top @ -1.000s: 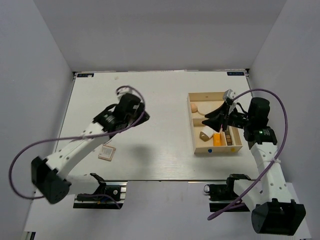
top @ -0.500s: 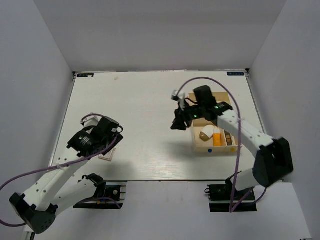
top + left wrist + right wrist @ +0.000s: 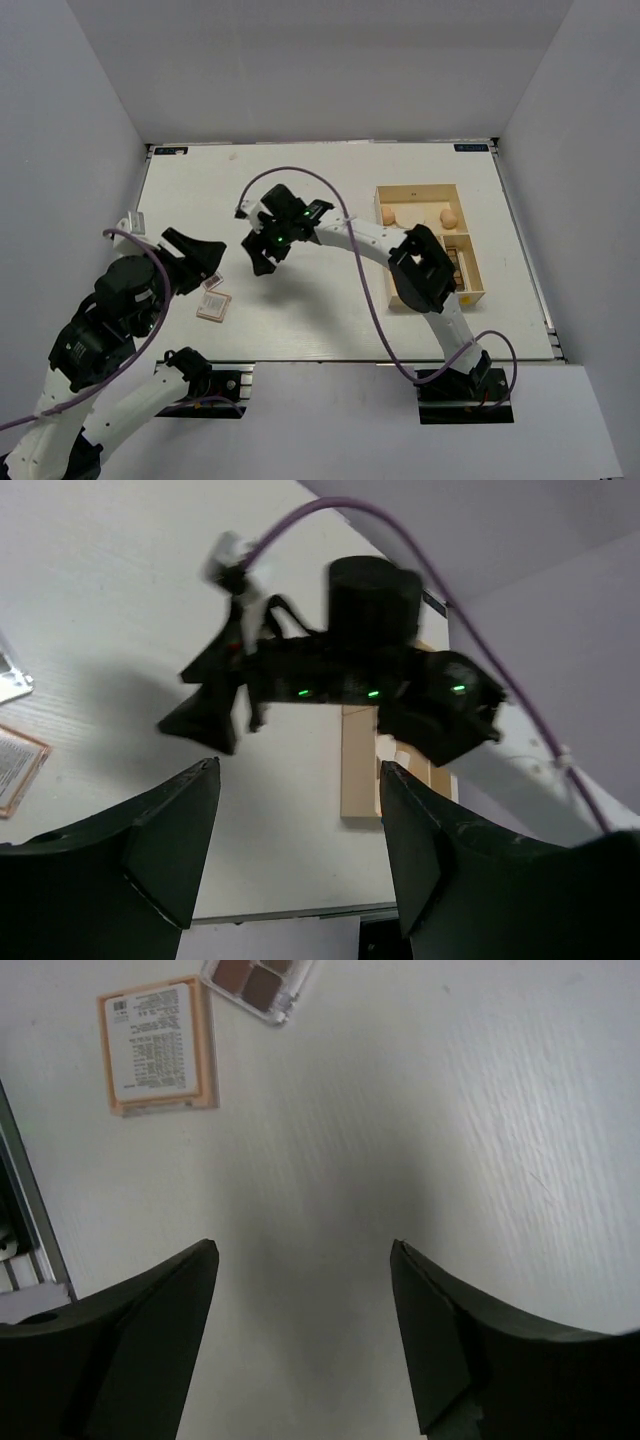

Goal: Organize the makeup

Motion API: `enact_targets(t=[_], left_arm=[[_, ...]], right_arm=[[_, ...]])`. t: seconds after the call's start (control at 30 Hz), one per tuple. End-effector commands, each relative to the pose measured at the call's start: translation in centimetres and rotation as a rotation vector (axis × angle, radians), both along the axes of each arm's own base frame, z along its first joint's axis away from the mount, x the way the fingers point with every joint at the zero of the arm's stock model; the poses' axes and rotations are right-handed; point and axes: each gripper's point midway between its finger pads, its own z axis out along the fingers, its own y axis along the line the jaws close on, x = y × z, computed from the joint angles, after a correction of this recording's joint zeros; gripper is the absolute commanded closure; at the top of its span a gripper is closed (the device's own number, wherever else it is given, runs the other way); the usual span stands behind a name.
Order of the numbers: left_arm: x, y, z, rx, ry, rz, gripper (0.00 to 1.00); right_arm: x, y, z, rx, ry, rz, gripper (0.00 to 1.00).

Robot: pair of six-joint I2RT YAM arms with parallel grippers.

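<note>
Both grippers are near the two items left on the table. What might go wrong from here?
1. The right gripper and left gripper, both open, hang close together over the table; the arms may collide.
2. The square compact and eyeshadow palette lie flat, close beside each other, so a pinch on one may nudge the other or slip off its thin edge.

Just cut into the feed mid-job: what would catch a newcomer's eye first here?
The right arm stretches from its base far across the table, its open right hand hanging over bare surface left of centre. Near it lie the square compact, label up, and the eyeshadow palette, close by the raised, open left hand. At the right, the wooden box holds two peach sponges in its far compartment.
</note>
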Motion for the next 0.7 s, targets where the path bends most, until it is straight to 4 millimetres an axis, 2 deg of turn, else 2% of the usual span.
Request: enact_targets(t=[0.0,0.03,0.07,0.1,0.17,0.2,0.23,0.3,0.33,0.37,0.4,0.5,0.67], left_arm=[[-0.3,-0.9,4.1,0.019,-0.108,-0.089,0.25],[-0.4,-0.8,4.5,0.027,-0.114,-0.093,0.25],[-0.6,-0.9,5.2,0.020,-0.126,-0.102,0.25],[-0.8,-0.8,5.9,0.014,-0.139,-0.105,0.25],[-1.0,-0.8,6.0,0.013,-0.131,-0.110,0.25],[-1.0,-0.8,6.0,0.009,-0.130,-0.111,0.25],[-1.2,-0.6,6.0,0.002,-0.134,-0.108,0.25],[-1.3,-0.5,5.8,-0.010,-0.135,-0.102,0.25],[-1.3,-0.5,5.8,-0.018,-0.139,-0.098,0.25],[-1.4,-0.4,5.8,-0.026,-0.143,-0.095,0.25],[-1.4,-0.3,5.7,-0.030,-0.145,-0.093,0.25],[-1.5,-0.2,5.5,-0.033,-0.141,-0.087,0.25],[-1.5,0.0,5.1,-0.038,-0.137,-0.076,0.25]], right_arm=[[0.1,4.8,2.9,0.118,-0.039,-0.058,0.23],[0.5,6.1,3.1,0.142,-0.046,-0.079,0.11],[-0.3,7.4,3.4,0.160,-0.057,-0.062,0.11],[0.4,8.4,3.0,0.175,-0.083,-0.097,0.11],[0.3,10.4,4.0,0.229,-0.106,-0.108,0.11],[0.0,11.3,3.0,0.220,-0.129,-0.129,0.11],[0.4,12.3,3.9,0.252,-0.145,-0.155,0.11],[-0.3,13.7,2.7,0.245,-0.168,-0.186,0.11],[-0.2,14.1,2.4,0.254,-0.180,-0.203,0.11],[1.0,14.3,1.6,0.234,-0.227,-0.275,0.11],[0.1,15.0,1.5,0.234,-0.251,-0.288,0.11],[0.2,16.3,1.2,0.238,-0.330,-0.365,0.11],[-0.4,17.7,0.3,0.268,-0.373,-0.366,0.11]])
